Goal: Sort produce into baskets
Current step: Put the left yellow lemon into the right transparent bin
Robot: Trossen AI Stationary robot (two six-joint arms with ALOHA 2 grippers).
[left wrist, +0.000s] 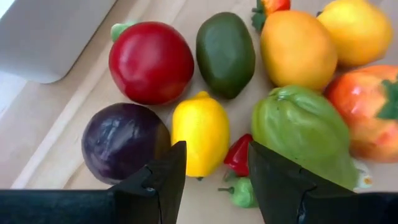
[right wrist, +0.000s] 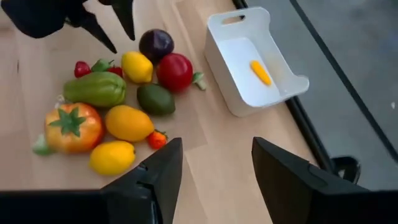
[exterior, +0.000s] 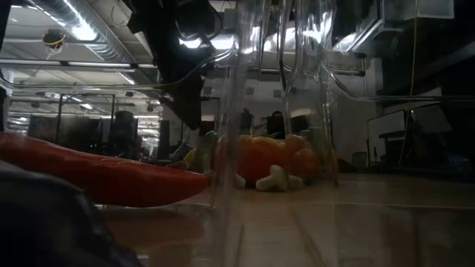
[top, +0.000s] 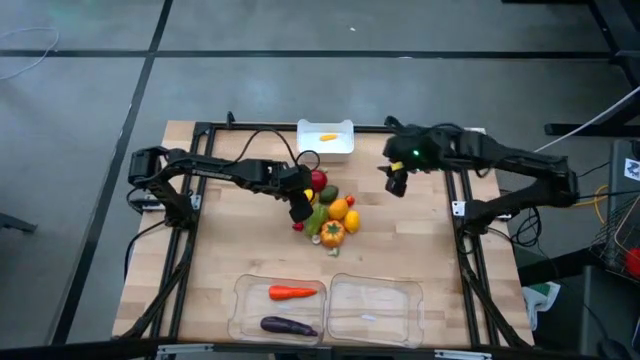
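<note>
The loose produce lies in a pile at the table's middle (top: 328, 212): a red apple (left wrist: 151, 61), a dark purple round piece (left wrist: 123, 140), a yellow lemon (left wrist: 200, 132), a dark green piece (left wrist: 225, 53), a green pepper (left wrist: 305, 130), orange pieces and a tiny red piece (left wrist: 239, 154). My left gripper (top: 300, 208) is open above the pile's left side, over the lemon and touching nothing. My right gripper (top: 397, 183) is open and empty, right of the white bin (top: 325, 140). That bin holds one small yellow piece (right wrist: 260, 71). The left clear tray (top: 240, 310) holds an orange carrot (top: 292, 293) and a purple eggplant (top: 288, 325).
The right clear tray (top: 410, 310) stands beside the left one at the near edge. The white bin stands at the far edge. The black frame rails (top: 462, 230) run along the table's sides. Bare wood lies between the pile and the trays.
</note>
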